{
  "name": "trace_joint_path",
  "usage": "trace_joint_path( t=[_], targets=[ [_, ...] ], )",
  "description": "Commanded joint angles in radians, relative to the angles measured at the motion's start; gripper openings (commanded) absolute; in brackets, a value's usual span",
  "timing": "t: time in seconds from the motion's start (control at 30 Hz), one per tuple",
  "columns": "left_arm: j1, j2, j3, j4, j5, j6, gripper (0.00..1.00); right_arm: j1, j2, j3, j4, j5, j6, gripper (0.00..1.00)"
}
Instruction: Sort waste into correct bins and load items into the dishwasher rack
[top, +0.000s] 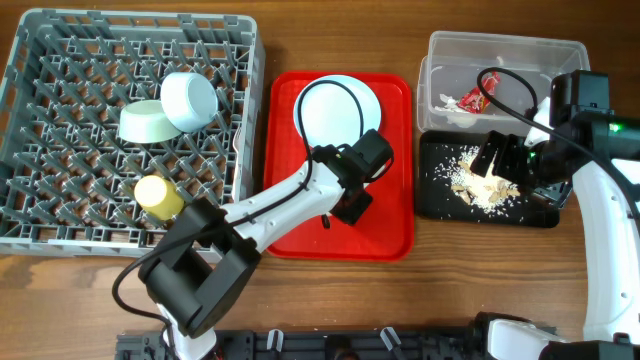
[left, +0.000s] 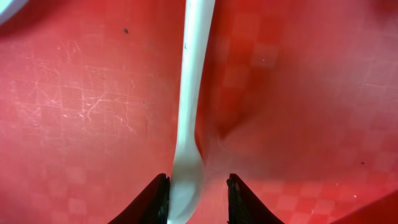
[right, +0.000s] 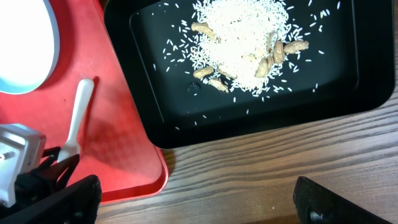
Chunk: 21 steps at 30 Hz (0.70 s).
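A white plastic utensil (left: 189, 93) lies on the red tray (top: 385, 235); spoon or fork, I cannot tell. My left gripper (left: 198, 202) straddles its wide end: the left finger touches it and a gap shows at the right finger. The same utensil (right: 78, 118) shows in the right wrist view beside the plate (top: 335, 110). My right gripper (right: 199, 202) hangs wide open and empty over the black tray (top: 435, 200), which holds rice scraps (top: 485, 180). The clear tub (top: 500, 55) contains a red wrapper (top: 470, 100). The grey rack (top: 30, 120) holds two bowls (top: 190, 100) and a yellow cup (top: 158, 195).
Peanuts (right: 277, 53) lie mixed in the rice (right: 242, 37). Bare wooden table (right: 280, 162) shows below the black tray (right: 367, 62) and beside the red tray's corner (right: 143, 174). The left arm (top: 270, 205) stretches across the red tray's left edge.
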Motion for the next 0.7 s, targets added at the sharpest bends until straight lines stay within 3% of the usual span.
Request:
trace_joint_path(
  t=[0.0, 0.3, 0.67],
  targets=[
    [0.008, -0.042, -0.008, -0.003, -0.013, 0.0, 0.31, -0.003, -0.017, 0.004, -0.002, 0.014, -0.02, 1.0],
    [0.007, -0.042, -0.008, -0.014, 0.062, 0.0, 0.32, -0.003, -0.017, 0.004, -0.002, 0.014, -0.028, 1.0],
    [0.006, -0.04, -0.008, -0.045, 0.103, -0.022, 0.4, -0.003, -0.017, 0.004, -0.004, 0.014, -0.031, 1.0]
  ],
)
